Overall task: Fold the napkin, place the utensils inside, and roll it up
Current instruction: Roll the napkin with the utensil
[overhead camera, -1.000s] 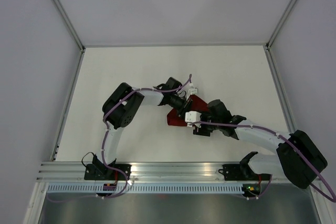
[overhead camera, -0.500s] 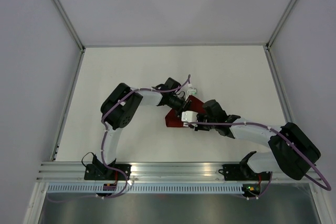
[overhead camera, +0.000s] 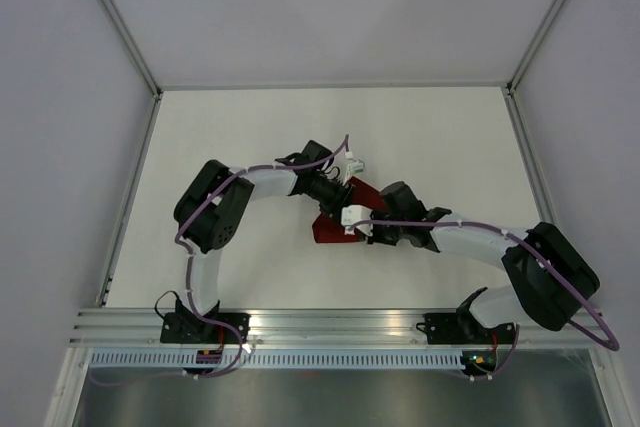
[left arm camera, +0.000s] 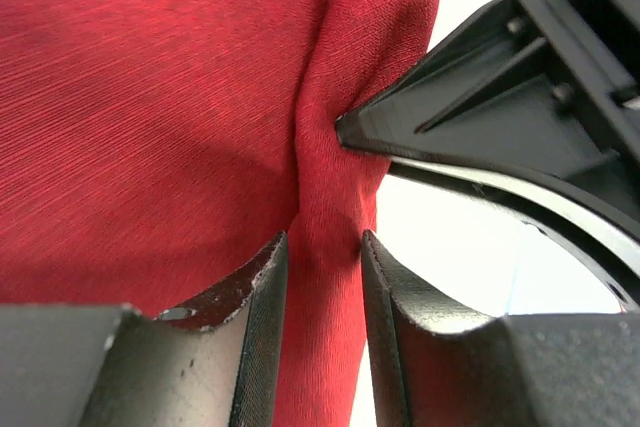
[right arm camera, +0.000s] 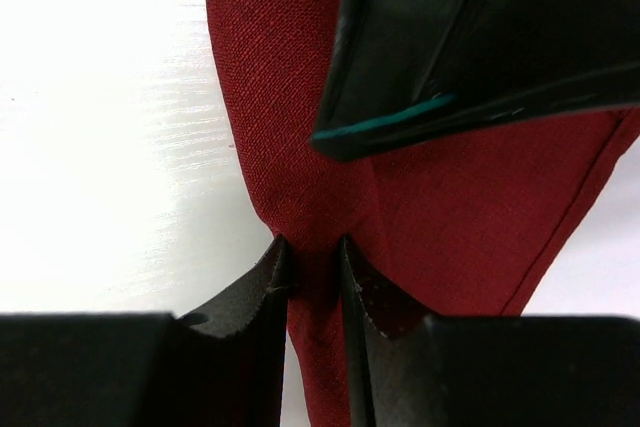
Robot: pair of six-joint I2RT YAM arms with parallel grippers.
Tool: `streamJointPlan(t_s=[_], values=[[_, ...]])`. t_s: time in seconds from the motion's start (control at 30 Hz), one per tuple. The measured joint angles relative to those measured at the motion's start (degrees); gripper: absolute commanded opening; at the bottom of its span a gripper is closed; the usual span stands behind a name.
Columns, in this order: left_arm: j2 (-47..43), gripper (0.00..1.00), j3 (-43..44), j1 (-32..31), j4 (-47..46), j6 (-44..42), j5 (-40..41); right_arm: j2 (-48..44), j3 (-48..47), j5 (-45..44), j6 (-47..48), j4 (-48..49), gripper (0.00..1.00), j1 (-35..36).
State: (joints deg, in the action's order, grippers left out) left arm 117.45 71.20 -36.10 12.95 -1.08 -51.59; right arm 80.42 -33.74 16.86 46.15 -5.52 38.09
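Cloth first, from the top external view: the napkin point(overhead camera: 328, 230), dark red and bunched into a small folded shape, lies on the white table point(overhead camera: 240, 127) near its middle, mostly covered by the two wrists that meet over it. The left gripper point(overhead camera: 347, 197) reaches in from the left at the napkin's far side, and the right gripper point(overhead camera: 356, 223) comes in from the right just beside it, the two nearly touching; from this height I cannot tell how their jaws stand. From the left wrist view, the left gripper point(left arm camera: 322, 242) is part open around a raised ridge of the napkin point(left arm camera: 150, 97), with cloth filling the narrow gap between its two dark fingers. The red fabric spreads across the left of the picture, bare table point(left arm camera: 440, 247) shows to the right, and the black tip of the right gripper point(left arm camera: 470, 107) presses into the same ridge just above. From the right wrist view, the right gripper point(right arm camera: 312, 247) pinches a fold of the napkin point(right arm camera: 460, 197) tight between its fingertips, the cloth fanning upward from the pinch over the table point(right arm camera: 100, 147). The left gripper point(right arm camera: 480, 27) hangs over the cloth at upper right as a dark shape, a thin teal-green strip point(right arm camera: 390, 119) along its lower edge; what that strip belongs to I cannot tell.
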Motion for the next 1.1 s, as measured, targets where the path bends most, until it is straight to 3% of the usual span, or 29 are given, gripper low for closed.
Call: streamJointPlan(t_s=[0.37, 0.77, 0.87, 1.0, 1.1], values=[[-13.53, 0.41, -6.27, 2.93, -4.07, 1.57, 11.82, 10.25, -13.62, 10.03, 1.73, -15.63, 0.14, -6.23], [-37.51, 0.44, -29.44, 1.92, -27.19, 9.33, 30.36, 29.83, -35.74, 26.27, 7.13, -41.59, 0.14, -14.56], [-40.02, 0.45, -32.52, -1.81, -29.70, 8.39, 34.56, 33.00, -38.99, 28.59, 7.82, -45.64, 0.14, -15.74], [-41.46, 0.48, -35.36, -12.61, -33.16, 2.12, 43.04, 35.69, -41.53, 30.60, 8.35, -48.87, 0.15, -16.70], [-40.72, 0.56, -36.46, -19.82, -34.62, -3.91, 49.00, 37.00, -42.82, 31.56, 8.61, -50.56, 0.15, -17.14]])
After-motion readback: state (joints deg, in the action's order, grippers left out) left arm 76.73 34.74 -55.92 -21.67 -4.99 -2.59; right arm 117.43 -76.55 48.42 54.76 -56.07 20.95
